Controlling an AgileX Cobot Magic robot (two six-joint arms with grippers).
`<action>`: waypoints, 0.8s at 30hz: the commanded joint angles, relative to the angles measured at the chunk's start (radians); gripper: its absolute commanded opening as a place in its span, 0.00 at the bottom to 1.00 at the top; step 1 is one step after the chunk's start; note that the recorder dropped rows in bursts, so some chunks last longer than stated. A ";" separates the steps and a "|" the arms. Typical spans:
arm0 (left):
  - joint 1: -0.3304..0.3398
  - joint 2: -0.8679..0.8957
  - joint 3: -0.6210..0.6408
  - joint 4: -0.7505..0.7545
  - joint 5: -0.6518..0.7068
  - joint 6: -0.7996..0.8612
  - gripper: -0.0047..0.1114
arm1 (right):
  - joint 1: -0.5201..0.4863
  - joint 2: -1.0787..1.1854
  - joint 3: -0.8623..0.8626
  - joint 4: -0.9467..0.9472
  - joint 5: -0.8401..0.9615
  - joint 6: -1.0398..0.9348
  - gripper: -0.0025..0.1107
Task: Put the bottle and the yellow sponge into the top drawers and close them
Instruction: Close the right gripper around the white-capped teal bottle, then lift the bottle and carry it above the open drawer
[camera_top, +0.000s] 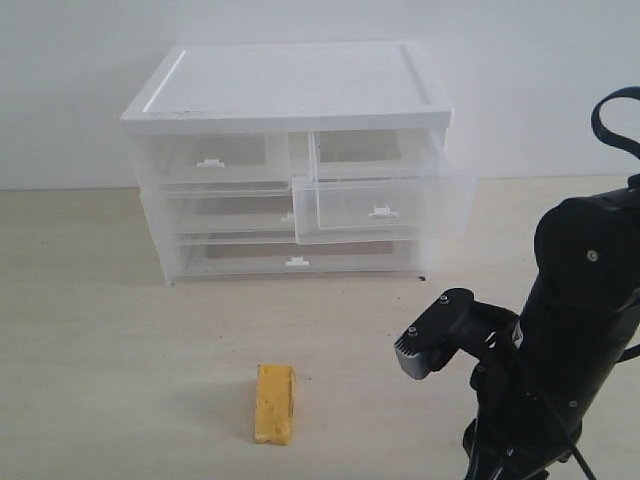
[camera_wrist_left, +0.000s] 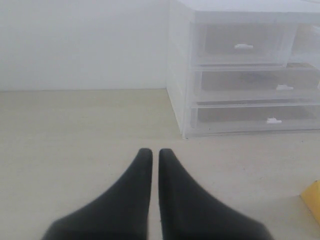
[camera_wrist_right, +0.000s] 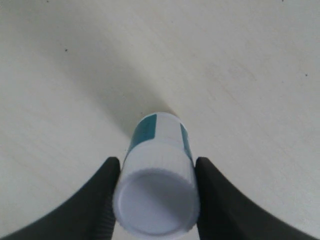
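Right gripper (camera_wrist_right: 157, 162) has its two smooth black fingers against opposite sides of the bottle (camera_wrist_right: 159, 140), clamped just below the rim of the cap (camera_wrist_right: 156, 205). The bottle is a small upright cylinder with a round, finely ribbed white cap and a white body with teal-blue panels. It appears to rest on the pale, matte table (camera_top: 100, 350), where it casts a soft shadow. The exterior view does not show the bottle; there the bulky black right arm (camera_top: 585, 300) bends down at the near right. Left gripper (camera_wrist_left: 155, 152) hangs high over bare table on the left, its tapered black fingers together with only a thin slit between them, holding nothing. The sponge (camera_top: 274, 403), a rough yellow-orange rectangular block, lies flat on the near middle of the table, well apart from both grippers, its long side pointing toward the cabinet (camera_top: 290, 90). That cabinet is a boxy frame with a flat white lipped top, standing at the far side against a white wall. Its top-right drawer (camera_top: 380, 205), translucent clear plastic with a small white tab handle, is pulled out toward the near side. The top-left drawer (camera_top: 210, 160) sits flush in the frame, as do the two full-width drawers below.
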 joint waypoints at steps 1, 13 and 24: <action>0.004 -0.003 0.004 0.004 -0.003 -0.009 0.08 | 0.001 -0.017 -0.016 -0.001 0.059 -0.064 0.02; 0.004 -0.003 0.004 0.004 -0.003 -0.009 0.08 | -0.001 -0.226 -0.027 0.099 0.097 -0.371 0.02; 0.004 -0.003 0.004 0.004 -0.003 -0.009 0.08 | -0.001 -0.342 -0.076 0.257 0.053 -0.619 0.02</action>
